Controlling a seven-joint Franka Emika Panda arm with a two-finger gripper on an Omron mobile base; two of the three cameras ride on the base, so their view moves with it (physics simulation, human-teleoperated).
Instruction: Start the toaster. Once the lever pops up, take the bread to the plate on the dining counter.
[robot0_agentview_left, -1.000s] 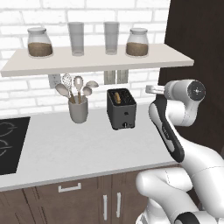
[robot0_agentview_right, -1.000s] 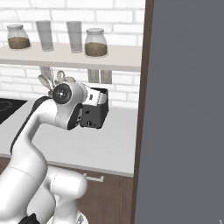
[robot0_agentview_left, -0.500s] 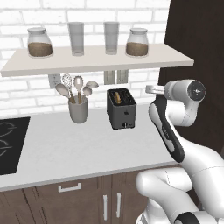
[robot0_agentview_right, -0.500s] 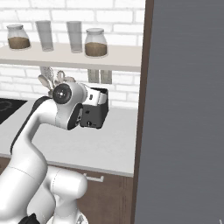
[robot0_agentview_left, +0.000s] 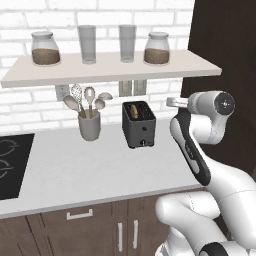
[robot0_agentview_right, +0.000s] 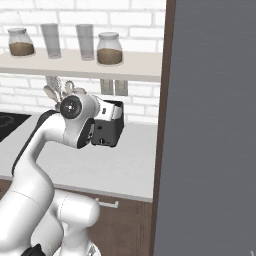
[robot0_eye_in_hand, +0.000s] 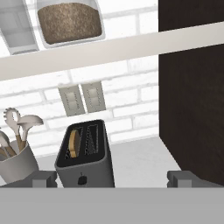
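Note:
The dark grey toaster (robot0_agentview_left: 138, 125) stands on the light counter against the brick wall. The bread (robot0_agentview_left: 133, 110), a golden-brown slice, sits down in the toaster's left slot (robot0_eye_in_hand: 73, 143). My gripper (robot0_eye_in_hand: 113, 179) hovers to the right of the toaster at about its top height and looks back at it. The fingertips (robot0_eye_in_hand: 43, 178) stand wide apart, open, with nothing between them. In the right base view my wrist and hand cover part of the toaster (robot0_agentview_right: 110, 132). The plate and the dining counter are out of view.
A grey utensil cup (robot0_agentview_left: 90, 125) with spoons and a whisk stands left of the toaster. A shelf (robot0_agentview_left: 110, 67) with jars and glasses hangs above. A black cooktop (robot0_agentview_left: 10, 160) is at the far left, and a tall dark cabinet (robot0_agentview_left: 225, 50) walls off the right.

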